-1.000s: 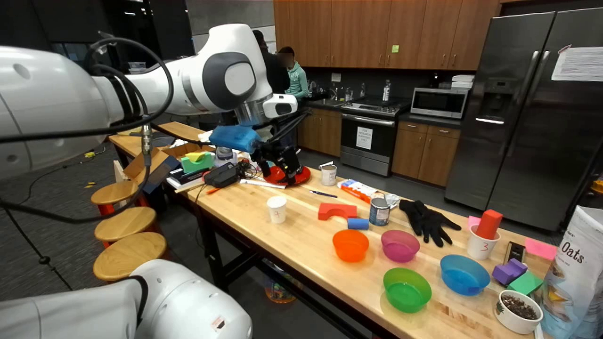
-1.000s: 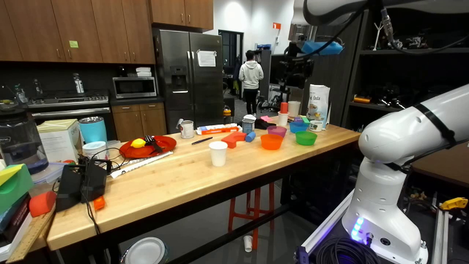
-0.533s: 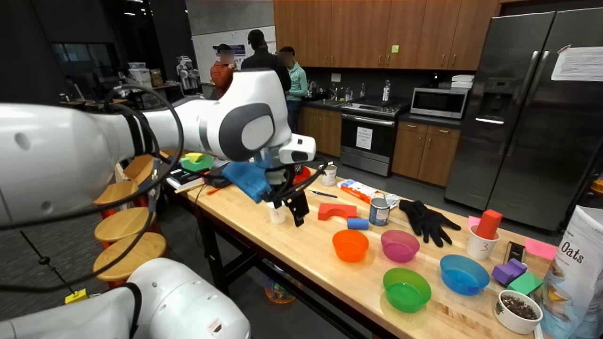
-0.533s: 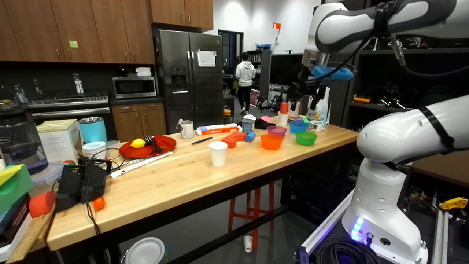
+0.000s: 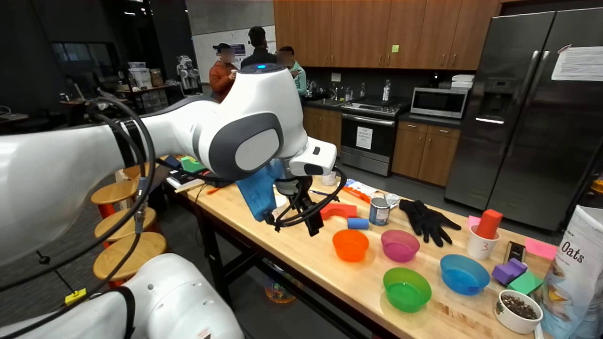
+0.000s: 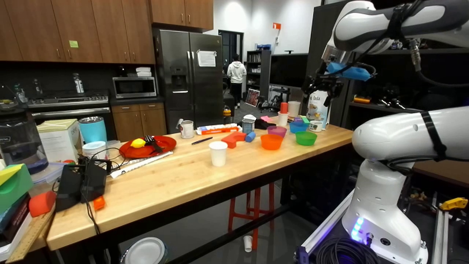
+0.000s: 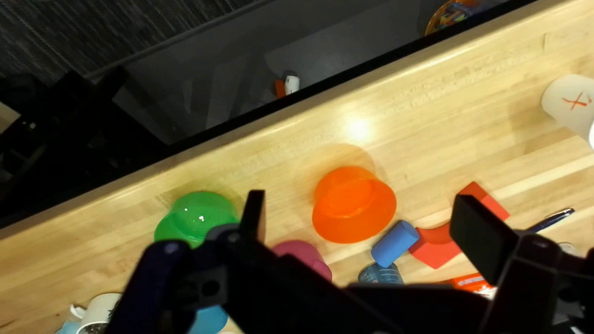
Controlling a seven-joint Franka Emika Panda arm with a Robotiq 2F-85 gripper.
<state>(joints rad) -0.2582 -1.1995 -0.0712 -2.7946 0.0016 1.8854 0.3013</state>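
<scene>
I'm hovering gripper [image 7: 364,218], jaws parted, empty. Orange bowl [image 7: 354,204] is sitting below, well apart, showing between jaws in wrist view; round, near robot-side long edge of bench [image 7: 464,134].

In an exterior view, what seems a white cup [image 5: 281,202] shows behind the gripper [image 5: 294,224].

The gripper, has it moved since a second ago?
Yes: in an exterior view the gripper now appears lower and nearer the orange bowl, which hasn't moved.
</scene>
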